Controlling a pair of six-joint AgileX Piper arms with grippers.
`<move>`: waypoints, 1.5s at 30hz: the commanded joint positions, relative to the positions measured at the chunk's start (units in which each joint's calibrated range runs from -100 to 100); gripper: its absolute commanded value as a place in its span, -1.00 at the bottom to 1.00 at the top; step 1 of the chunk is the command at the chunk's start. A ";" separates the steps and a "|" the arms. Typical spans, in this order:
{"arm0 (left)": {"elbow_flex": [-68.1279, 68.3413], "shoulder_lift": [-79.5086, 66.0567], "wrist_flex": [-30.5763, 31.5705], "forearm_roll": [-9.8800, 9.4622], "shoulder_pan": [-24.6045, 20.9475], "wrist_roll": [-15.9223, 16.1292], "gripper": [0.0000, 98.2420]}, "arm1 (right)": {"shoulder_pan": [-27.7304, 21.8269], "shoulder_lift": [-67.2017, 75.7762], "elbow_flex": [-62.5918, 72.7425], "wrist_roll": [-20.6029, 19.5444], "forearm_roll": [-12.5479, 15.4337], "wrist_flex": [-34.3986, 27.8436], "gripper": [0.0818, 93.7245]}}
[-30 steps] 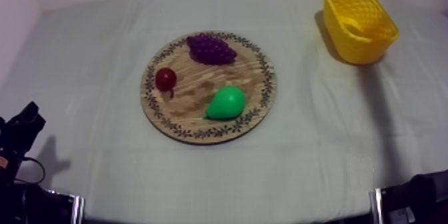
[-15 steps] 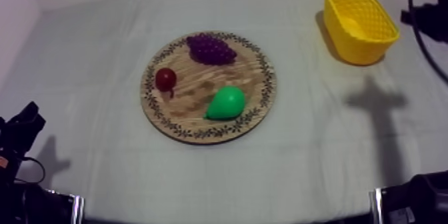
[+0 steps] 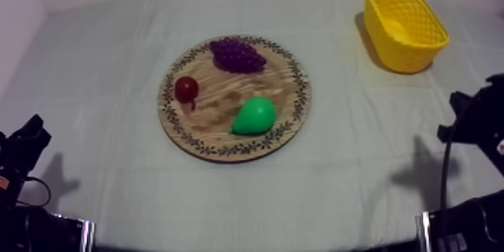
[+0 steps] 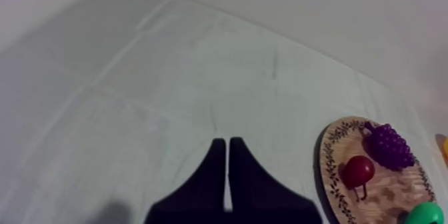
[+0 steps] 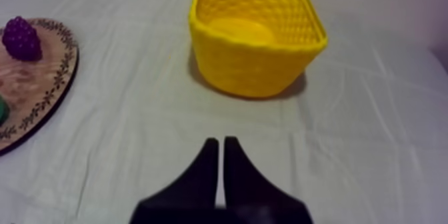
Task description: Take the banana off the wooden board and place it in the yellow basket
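Since a second ago my right arm (image 3: 480, 124) has drawn back from over the basket to the near right of the counter (image 3: 112, 82). Now my right fingers (image 5: 208, 161) are clenched together on nothing; my left fingers (image 4: 215, 165) likewise, parked. The yellow woven plastic basket (image 5: 253, 73) is just ahead. A pale curved shape on its floor I take for the yellow toy banana (image 5: 248, 31). The round wooden board with patterned rim (image 3: 217, 103) holds purple grapes (image 3: 238, 54), small red fruit (image 3: 187, 88) and green pear (image 3: 255, 115). Judgement: task done.
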State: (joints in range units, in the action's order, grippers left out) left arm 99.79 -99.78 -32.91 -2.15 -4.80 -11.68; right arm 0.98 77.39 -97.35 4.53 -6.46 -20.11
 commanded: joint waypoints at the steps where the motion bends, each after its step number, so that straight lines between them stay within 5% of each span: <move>1: -0.01 -0.05 0.01 -0.03 -0.01 0.00 -1.00 | 0.28 6.21 -1.93 -0.79 0.28 -1.45 -0.99; 10: -0.01 -0.05 0.01 -0.03 -0.01 0.01 -1.00 | 0.22 16.30 -2.40 3.81 7.65 -12.26 -0.99; 45: -0.01 -0.05 0.01 -0.03 -0.01 -0.02 -1.00 | -0.60 18.28 -2.42 5.87 8.00 -14.56 -0.99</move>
State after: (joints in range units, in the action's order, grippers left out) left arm 99.79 -99.78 -32.91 -2.15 -4.80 -11.68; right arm 0.37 95.67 -99.75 10.40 1.50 -34.68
